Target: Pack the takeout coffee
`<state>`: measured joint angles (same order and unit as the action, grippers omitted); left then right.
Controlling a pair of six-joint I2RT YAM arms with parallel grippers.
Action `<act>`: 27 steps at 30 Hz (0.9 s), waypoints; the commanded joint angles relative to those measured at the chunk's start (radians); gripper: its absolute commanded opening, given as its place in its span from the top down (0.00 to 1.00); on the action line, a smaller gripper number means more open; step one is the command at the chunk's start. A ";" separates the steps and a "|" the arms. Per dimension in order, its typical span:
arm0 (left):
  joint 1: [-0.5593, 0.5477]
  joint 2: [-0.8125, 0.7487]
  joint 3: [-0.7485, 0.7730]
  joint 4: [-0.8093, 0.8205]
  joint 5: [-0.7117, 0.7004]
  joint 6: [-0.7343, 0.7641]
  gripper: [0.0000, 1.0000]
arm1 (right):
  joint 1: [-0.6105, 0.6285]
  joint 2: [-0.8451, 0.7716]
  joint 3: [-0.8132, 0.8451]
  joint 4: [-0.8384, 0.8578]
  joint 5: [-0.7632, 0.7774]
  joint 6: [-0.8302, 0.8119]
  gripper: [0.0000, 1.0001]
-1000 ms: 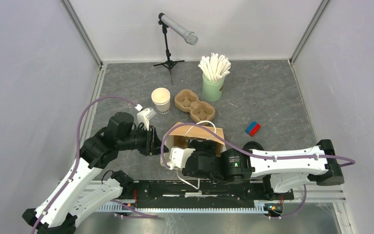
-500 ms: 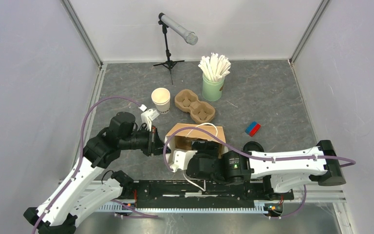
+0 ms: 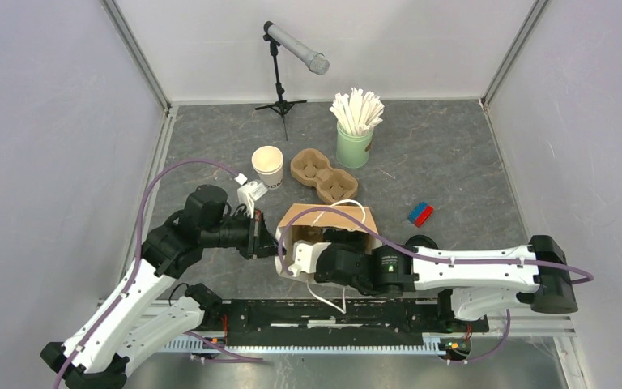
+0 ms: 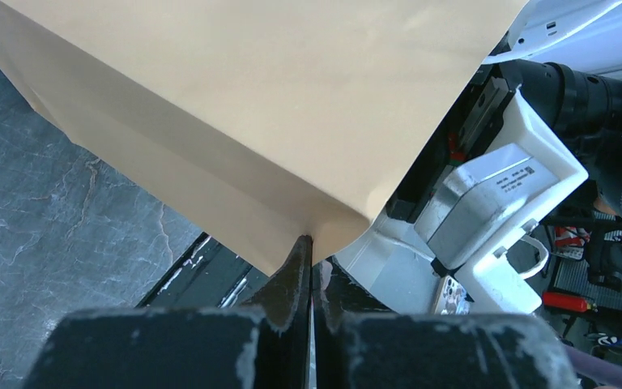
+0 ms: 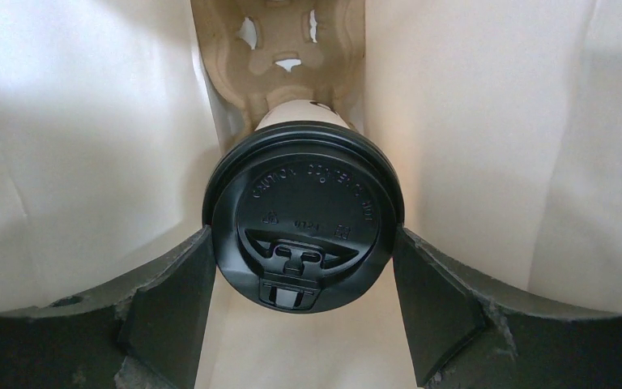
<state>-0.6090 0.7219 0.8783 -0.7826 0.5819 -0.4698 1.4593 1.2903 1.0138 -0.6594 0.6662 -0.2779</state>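
The takeout coffee (image 5: pixel 304 212), a white cup with a black lid, sits inside the brown paper bag (image 3: pixel 328 215), its base in a pulp cup carrier (image 5: pixel 279 36) at the bag's bottom. My right gripper (image 5: pixel 301 237) reaches into the bag, and its fingers (image 5: pixel 180 296) press on both sides of the lid. In the top view the bag hides the right fingers; only the wrist (image 3: pixel 328 261) shows. My left gripper (image 4: pixel 312 250) is shut on the rim of the bag (image 4: pixel 251 105); in the top view it (image 3: pixel 262 237) is at the bag's left edge.
A lidless white cup (image 3: pixel 268 166), an empty pulp carrier (image 3: pixel 324 178) and a green cup of white sticks (image 3: pixel 355 130) stand behind the bag. A microphone stand (image 3: pixel 282 89) is at the back. A red-blue block (image 3: pixel 420 214) and a loose black lid (image 3: pixel 422 241) lie to the right.
My right arm has pushed further into the bag with the cup. The bag's mouth has shifted and opened wider; my left gripper moved slightly right with its edge.
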 commanded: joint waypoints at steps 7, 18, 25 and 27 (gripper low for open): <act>-0.003 -0.001 -0.006 0.034 0.052 0.033 0.98 | -0.028 -0.019 -0.026 0.071 -0.029 -0.026 0.41; -0.003 0.009 0.001 0.034 0.042 0.042 0.98 | -0.027 -0.058 0.062 -0.016 -0.023 -0.056 0.41; -0.003 0.018 0.009 0.034 0.047 0.052 0.98 | -0.026 -0.121 -0.014 -0.004 -0.032 -0.115 0.41; -0.003 0.019 0.010 0.034 0.051 0.058 0.98 | -0.027 -0.142 -0.046 0.019 -0.039 -0.142 0.41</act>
<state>-0.6090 0.7372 0.8753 -0.7731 0.5968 -0.4644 1.4368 1.2064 1.0134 -0.6689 0.6300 -0.3614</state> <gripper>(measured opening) 0.034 0.796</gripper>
